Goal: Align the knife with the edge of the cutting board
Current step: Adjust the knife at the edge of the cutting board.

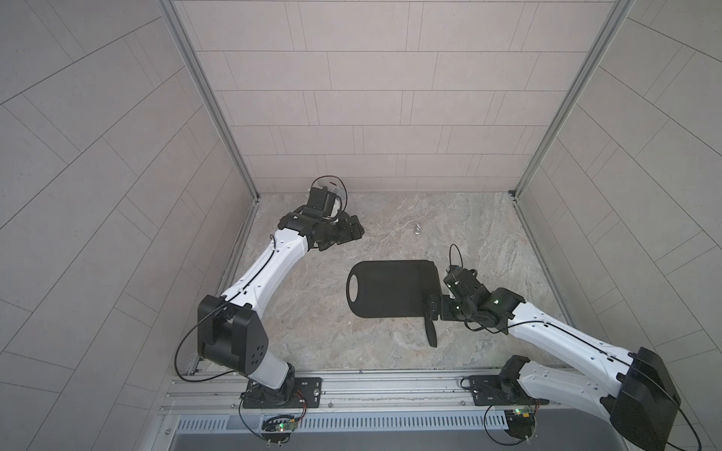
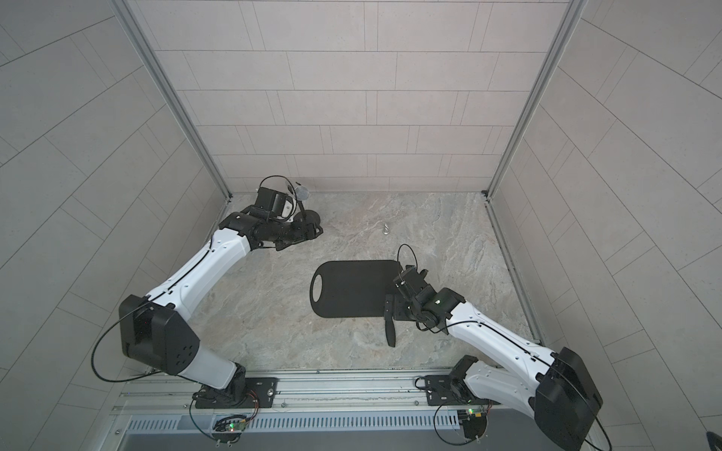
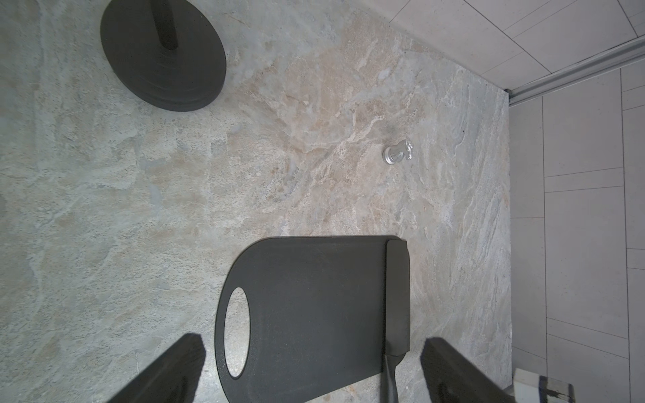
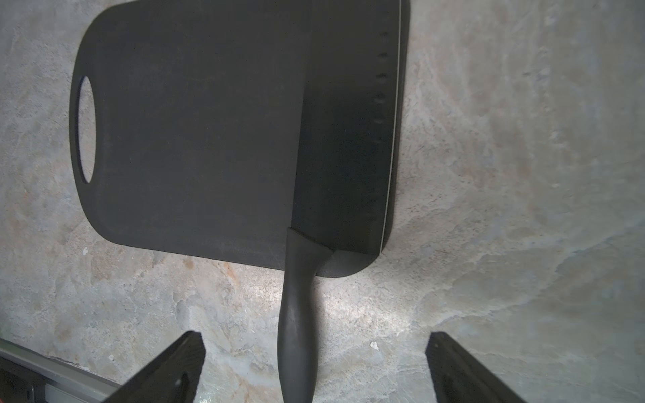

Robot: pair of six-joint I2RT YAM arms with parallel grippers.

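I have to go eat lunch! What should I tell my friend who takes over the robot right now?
The left gripper is open and empty, near the microphone stand's base, away from the job.
The right gripper is open and empty, with its fingers above the knife's handle.
The knife lies flat on the cutting board along the end opposite the hole, with its handle out over the table.
Done: the blade looks lined up with that edge.
Left: probably just back the right arm off without bumping the handle.
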